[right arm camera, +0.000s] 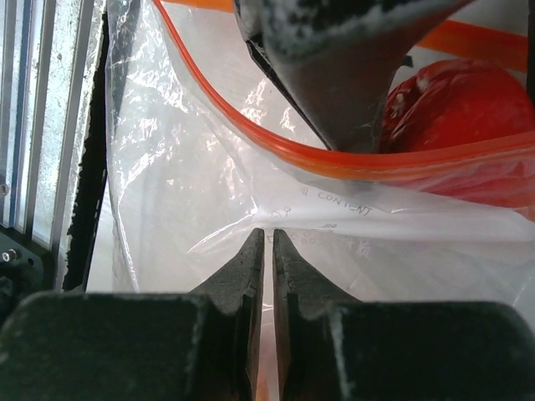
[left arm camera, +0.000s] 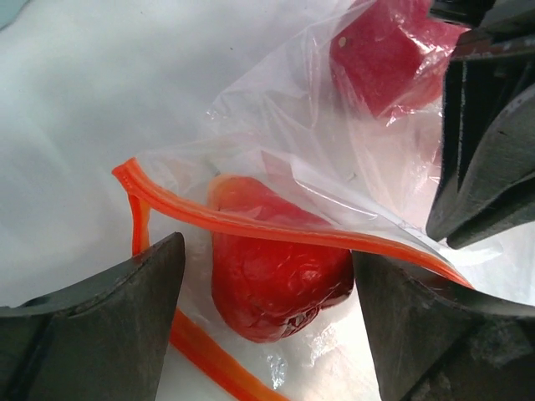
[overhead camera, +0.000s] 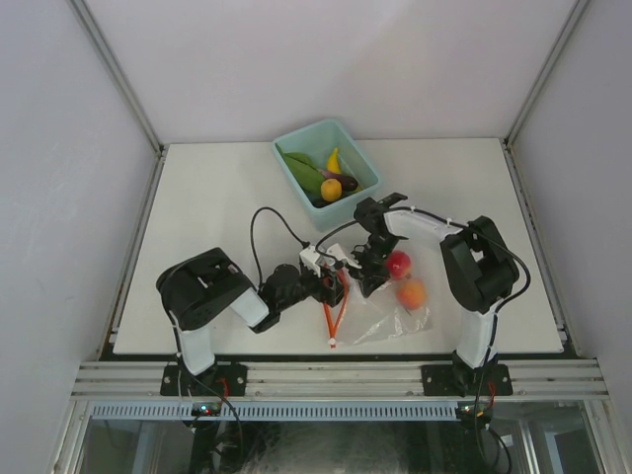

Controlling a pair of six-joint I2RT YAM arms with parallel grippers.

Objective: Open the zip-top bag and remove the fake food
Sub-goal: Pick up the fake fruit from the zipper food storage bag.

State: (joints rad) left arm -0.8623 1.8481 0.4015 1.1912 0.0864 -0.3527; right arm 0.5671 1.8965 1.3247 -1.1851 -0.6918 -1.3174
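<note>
The white counter (overhead camera: 217, 197) carries everything, and both arms reach in over its near middle. The zip-top bag (overhead camera: 380, 321) lies there, clear and crinkled, close to the near edge and between the two arms. Its mouth is turned toward the left arm, and the red-orange zipper strip (left arm camera: 276, 225) is parted into two lines: one arcs up over the fruit, the other lies lower on the counter. Well behind the bag, near the far edge, sits the teal bin (overhead camera: 361, 153). The left tool (left arm camera: 267, 259) stands wide open at the bag's mouth and holds nothing. Its two dark fingers (left arm camera: 117, 317) sit on either side of the fruit inside, and the raised strip crosses between them. The right tool (right arm camera: 268, 238) is closed to a hairline slit, pinched on a fold of the bag's clear film just below the raised strip. Inside the bag, the red apple (overhead camera: 398, 264) lies right beside the right tool and the orange-red peach (overhead camera: 411, 293) lies just nearer the arms; a wrinkled red piece lies between the left fingers. In the bin lie a long green piece (overhead camera: 302, 170), a yellow piece (overhead camera: 334, 159), a dark eggplant (overhead camera: 346, 182) and a small round yellow-orange piece (overhead camera: 331, 190).
</note>
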